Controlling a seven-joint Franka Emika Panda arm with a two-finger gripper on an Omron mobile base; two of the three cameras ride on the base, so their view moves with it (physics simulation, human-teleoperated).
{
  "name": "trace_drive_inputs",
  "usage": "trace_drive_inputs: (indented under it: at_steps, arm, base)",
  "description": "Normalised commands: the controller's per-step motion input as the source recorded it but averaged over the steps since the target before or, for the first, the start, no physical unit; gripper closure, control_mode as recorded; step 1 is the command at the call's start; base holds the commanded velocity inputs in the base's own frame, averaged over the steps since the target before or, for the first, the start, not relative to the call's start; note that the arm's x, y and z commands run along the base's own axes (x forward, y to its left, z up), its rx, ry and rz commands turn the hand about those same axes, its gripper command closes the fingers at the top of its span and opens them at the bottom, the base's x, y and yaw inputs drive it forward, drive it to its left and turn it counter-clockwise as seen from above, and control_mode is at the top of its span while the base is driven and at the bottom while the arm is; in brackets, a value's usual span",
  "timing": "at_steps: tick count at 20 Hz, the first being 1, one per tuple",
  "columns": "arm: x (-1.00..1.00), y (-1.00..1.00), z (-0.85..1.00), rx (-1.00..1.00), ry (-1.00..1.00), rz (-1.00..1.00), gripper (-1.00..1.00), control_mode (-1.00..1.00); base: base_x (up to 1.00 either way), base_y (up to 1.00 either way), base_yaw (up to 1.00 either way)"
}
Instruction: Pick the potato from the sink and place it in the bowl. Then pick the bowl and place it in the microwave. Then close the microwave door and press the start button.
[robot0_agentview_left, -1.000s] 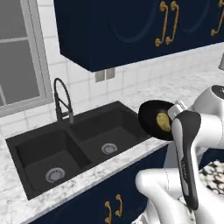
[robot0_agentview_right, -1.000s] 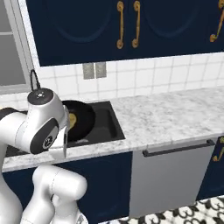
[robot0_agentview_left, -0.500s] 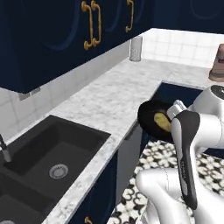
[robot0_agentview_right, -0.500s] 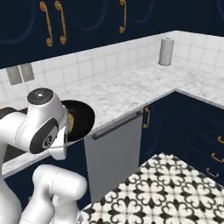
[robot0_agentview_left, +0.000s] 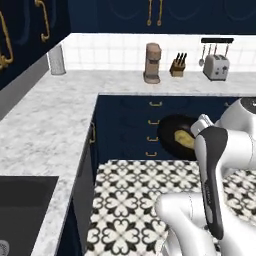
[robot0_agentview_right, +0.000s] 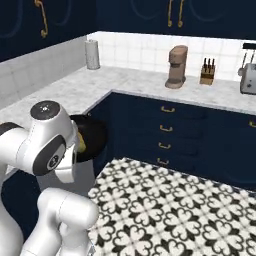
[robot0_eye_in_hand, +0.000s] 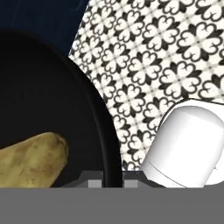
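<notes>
Kitchen w/ patterned floor — bowl carried level so potato stays inside; fingers apparently grip its rim — can't confirm.

Arm: glossy white shell, rounded tubular links, bulbous at the joints. A long dark grey strip runs lengthwise down the forearm link in the left base view. In the right base view, joint housing is a white drum; its flat top carries a dark grey disc, its side face a dark grey ring. No cables or screws discernible.
</notes>
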Motion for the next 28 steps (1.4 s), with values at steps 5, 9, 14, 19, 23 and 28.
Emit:
trace_drive_inputs:
  at_steps: [5,9,14,19,23,28]
  arm:
    - [0.00,0.00,0.00,0.00,0.00,0.00,1.00,1.00]
    - [0.00,0.00,0.00,0.00,0.00,0.00,1.00,1.00]
    - [0.00,0.00,0.00,0.00,0.00,0.00,1.00,1.00]
    - [0.00,0.00,0.00,0.00,0.00,0.00,1.00,1.00]
    - [0.00,0.00,0.00,0.00,0.00,0.00,1.00,1.00]
    - [0.00,0.00,0.00,0.00,0.00,0.00,1.00,1.00]
  base:
    - [0.00,-0.61,-0.68]
    - [0.00,-0.63,-0.66]
    - [0.00,-0.58,-0.66]
    - [0.00,-0.58,-0.66]
    - [0.00,-0.53,-0.65]
    - [0.08,-0.61,-0.61]
